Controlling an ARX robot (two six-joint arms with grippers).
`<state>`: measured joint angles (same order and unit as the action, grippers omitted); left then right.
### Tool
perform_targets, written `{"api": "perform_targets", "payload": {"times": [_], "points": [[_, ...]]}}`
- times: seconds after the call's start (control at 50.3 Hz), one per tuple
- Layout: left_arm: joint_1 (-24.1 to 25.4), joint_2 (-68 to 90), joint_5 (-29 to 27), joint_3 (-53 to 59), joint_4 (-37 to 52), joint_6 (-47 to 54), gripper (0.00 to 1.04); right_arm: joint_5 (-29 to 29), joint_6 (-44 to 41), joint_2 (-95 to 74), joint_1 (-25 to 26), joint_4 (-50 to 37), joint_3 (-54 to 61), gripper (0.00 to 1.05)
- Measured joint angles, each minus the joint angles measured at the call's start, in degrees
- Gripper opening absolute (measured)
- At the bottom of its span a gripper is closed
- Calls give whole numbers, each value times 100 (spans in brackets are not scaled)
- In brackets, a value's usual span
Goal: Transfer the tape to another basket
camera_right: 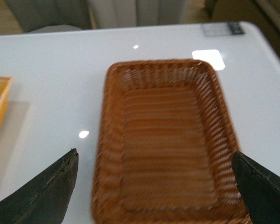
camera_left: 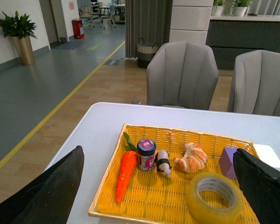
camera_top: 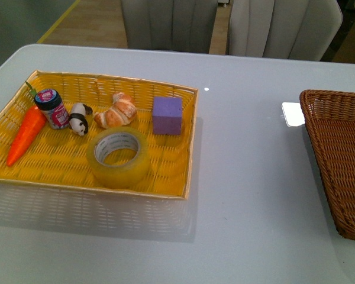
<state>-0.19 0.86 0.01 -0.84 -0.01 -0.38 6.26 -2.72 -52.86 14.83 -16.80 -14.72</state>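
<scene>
The tape (camera_top: 119, 157), a wide yellowish translucent roll with a white printed core, lies flat near the front edge of the yellow woven tray (camera_top: 165, 189). It also shows in the left wrist view (camera_left: 215, 198). The brown wicker basket (camera_top: 343, 160) stands empty at the table's right and fills the right wrist view (camera_right: 164, 140). My left gripper (camera_left: 161, 186) is open, high above the tray's near side. My right gripper (camera_right: 156, 186) is open above the brown basket's near end. Neither arm shows in the front view.
The yellow tray also holds a toy carrot (camera_top: 25, 135), a small jar (camera_top: 52, 108), a panda figure (camera_top: 78, 118), a croissant (camera_top: 116, 111) and a purple block (camera_top: 167, 115). Grey chairs (camera_top: 168, 23) stand behind the white table (camera_top: 248, 177).
</scene>
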Motion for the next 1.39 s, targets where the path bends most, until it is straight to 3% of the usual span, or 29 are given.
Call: {"api": "perform_targets", "payload": {"times": [0.159, 0.278, 0.517, 1.033, 1.391], "points": [[0, 0, -2, 0, 0, 0, 96, -26, -330, -2608, 468, -1305, -1008, 96], [0, 0, 0, 0, 0, 0, 96, -238, -682, -4181, 699, -1561, -1718, 96], [0, 0, 0, 0, 0, 0, 96, -551, -881, -6457, 1012, -1344, -3154, 96], [0, 0, 0, 0, 0, 0, 96, -675, -986, -7914, 1043, -693, -4682, 96], [0, 0, 0, 0, 0, 0, 96, -603, -1010, -7871, 874, -684, -4306, 40]]}}
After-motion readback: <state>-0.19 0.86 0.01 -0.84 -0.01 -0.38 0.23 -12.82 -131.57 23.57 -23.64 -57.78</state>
